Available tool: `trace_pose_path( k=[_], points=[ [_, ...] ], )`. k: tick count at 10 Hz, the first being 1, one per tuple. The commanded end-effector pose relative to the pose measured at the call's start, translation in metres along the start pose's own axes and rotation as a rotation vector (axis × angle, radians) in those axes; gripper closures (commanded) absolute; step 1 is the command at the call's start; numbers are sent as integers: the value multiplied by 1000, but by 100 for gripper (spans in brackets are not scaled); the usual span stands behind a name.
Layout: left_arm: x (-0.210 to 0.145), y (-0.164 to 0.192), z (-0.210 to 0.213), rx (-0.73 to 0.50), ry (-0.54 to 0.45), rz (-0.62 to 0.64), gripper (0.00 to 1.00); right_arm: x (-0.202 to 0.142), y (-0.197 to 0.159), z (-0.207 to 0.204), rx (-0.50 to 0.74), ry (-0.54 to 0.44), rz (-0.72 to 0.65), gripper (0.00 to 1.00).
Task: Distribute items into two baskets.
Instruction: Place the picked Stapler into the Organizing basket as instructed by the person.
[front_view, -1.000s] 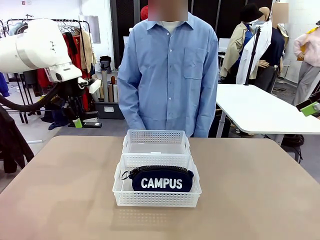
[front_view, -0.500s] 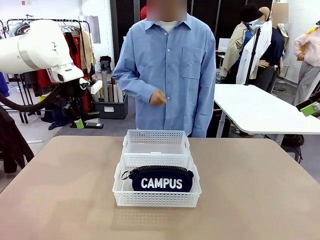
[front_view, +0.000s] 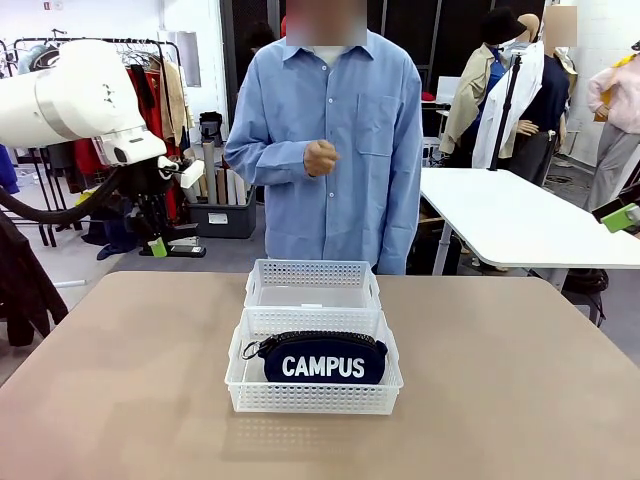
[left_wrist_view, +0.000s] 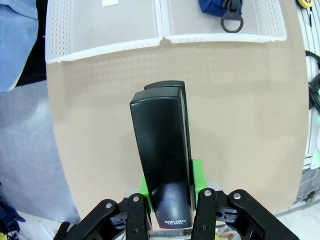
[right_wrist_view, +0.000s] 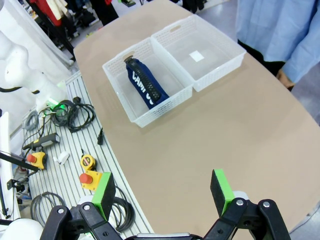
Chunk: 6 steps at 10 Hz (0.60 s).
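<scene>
On the tan table (front_view: 120, 400), the CAMPUS pouch (front_view: 320, 359) fills the near basket (front_view: 313, 398); the left gripper (left_wrist_view: 167, 200) clamps the black stapler (left_wrist_view: 162, 160), the right gripper (right_wrist_view: 162, 192) gapes.

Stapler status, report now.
Left gripper shut on black stapler, held up off the table's left edge. Right gripper open. CAMPUS pouch in near basket; far basket has no item. Nothing in the way.

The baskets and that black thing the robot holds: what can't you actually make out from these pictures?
- Stapler, left wrist view: its base is mostly hidden beneath its top, between the left gripper fingers.
- Far basket, front view: floor hidden by its near wall.
- Pouch, left wrist view: mostly cut off by the top edge.
- Person's hand, front view: closed; contents undeterminable.
</scene>
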<state>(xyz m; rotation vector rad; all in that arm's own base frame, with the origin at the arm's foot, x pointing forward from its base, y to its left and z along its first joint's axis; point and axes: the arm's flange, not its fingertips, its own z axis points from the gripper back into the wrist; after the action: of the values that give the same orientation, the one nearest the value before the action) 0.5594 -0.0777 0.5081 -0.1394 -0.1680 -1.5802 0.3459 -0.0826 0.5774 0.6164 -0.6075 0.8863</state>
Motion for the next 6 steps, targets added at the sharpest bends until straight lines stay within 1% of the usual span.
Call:
trace_pose_path(
  k=[1,6],
  points=[
    [-2,-2,3,5,4,3,100,2,1,0,3,-10,3,0],
    [-2,-2,3,5,4,3,100,2,1,0,3,-10,3,0]
  ],
)
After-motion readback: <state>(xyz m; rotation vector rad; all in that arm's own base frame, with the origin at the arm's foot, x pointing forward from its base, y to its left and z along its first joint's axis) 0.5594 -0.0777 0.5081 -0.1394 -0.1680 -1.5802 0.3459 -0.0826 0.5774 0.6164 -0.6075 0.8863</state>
